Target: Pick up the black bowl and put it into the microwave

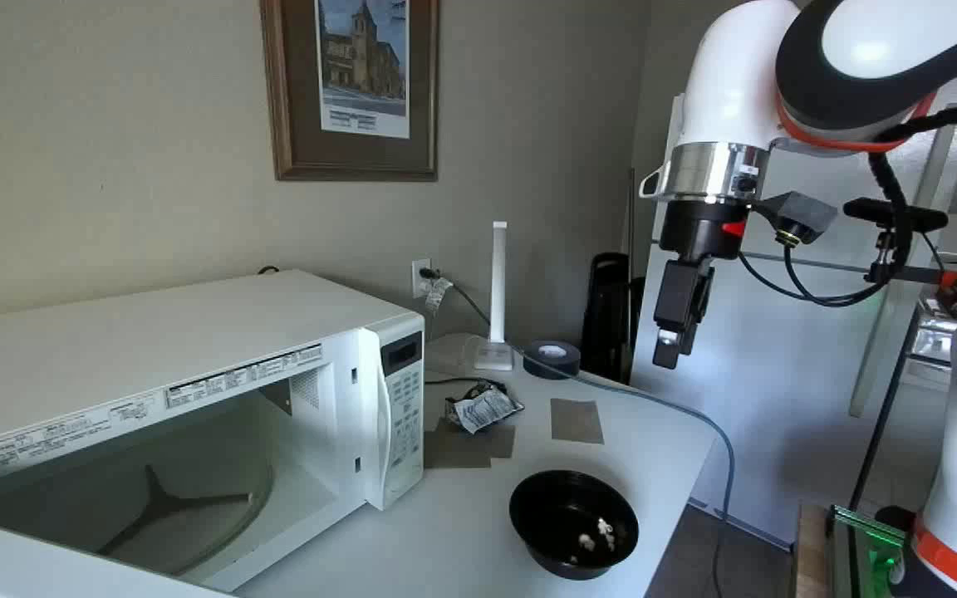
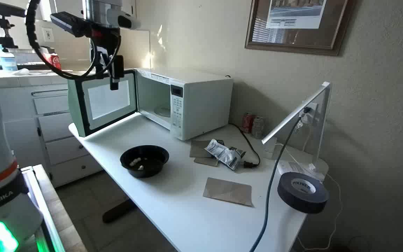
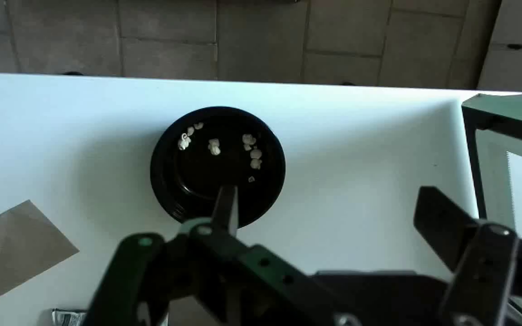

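Holding gripper (image 3: 329, 201) spread wide well above black bowl (image 3: 218, 166), right of its centre in wrist view, likely needing recentring.

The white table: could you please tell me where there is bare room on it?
Two patches look bare: between the black bowl and the open door of the microwave; and between the bowl, the lone brown sheet and the long edge of the table. It is crowded beside the microwave, with a crumpled packet and two cans.
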Available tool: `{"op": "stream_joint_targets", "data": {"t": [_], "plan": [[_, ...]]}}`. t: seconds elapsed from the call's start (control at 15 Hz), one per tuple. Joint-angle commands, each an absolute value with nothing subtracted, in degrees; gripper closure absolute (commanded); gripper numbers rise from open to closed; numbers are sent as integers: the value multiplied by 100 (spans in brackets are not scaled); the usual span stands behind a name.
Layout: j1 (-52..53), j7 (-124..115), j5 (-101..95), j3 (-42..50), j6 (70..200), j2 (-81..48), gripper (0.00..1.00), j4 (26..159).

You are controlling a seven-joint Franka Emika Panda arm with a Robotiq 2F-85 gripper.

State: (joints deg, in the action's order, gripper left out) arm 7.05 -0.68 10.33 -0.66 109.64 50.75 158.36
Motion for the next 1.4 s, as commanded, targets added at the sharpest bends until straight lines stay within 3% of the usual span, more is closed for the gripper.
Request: {"op": "stream_joint_targets", "data": {"t": [0.0, 0.73, 1.27, 1.33], "plan": [[639, -25, 1076, -120, 10942, 5073, 0, 15810], [638, -24, 1076, -120, 10941, 5073, 0, 15763], [385, 199, 794, -32, 11881, 4034, 0, 15758], [638, -24, 1076, -120, 10941, 5073, 0, 15759]]}}
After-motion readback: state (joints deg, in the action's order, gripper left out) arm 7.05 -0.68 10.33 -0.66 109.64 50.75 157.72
